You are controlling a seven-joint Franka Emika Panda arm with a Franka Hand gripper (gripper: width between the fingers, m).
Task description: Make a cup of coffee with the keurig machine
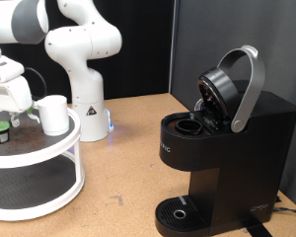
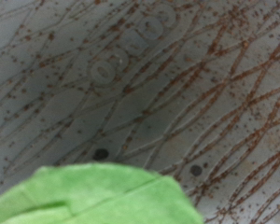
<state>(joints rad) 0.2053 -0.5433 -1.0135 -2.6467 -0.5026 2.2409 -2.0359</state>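
Wrist view, nearest: green pod top [image 2: 103, 198] just under cam, so gripper [image 1: 12, 99] hovers over pod [image 1: 0, 129] on round stand [image 1: 49, 158]; fingers' spread: can't tell. Mug [image 1: 53, 115] just beside pod. Keurig [image 1: 222, 148] well apart, lid [image 1: 232, 84] up, prob. ready for loading.

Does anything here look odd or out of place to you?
Only that the keurig machine stands with its lid tilted wide open and no mug on its drip tray. The white mug sits on the round stand, beside the gripper. Nothing spilled.

Blurred green pod top [image 2: 103, 198], close over brown-streaked grey surface [image 2: 159, 84]
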